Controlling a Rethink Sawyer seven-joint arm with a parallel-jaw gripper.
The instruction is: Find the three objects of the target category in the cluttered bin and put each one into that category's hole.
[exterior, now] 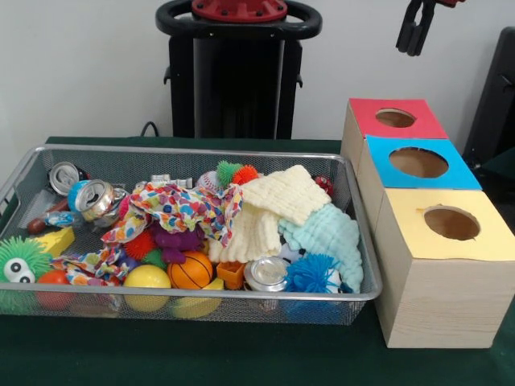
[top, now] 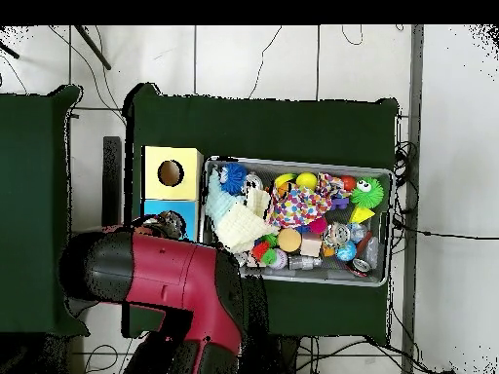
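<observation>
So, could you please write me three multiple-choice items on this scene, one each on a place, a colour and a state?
1. Where does the gripper hang?
A. above the red-topped box
B. inside the wire mesh bin
C. on the green table

2. What colour tops the wooden box with a round hole nearest the front camera?
A. red
B. blue
C. yellow

3. How does the pale yellow knitted cloth lie?
A. folded flat on the table
B. crumpled atop the toys
C. stuffed into a hole

Answers: 1 A, it shows high above the red top; 2 C, its top is yellow; 3 B, it lies bunched inside the bin.
</observation>
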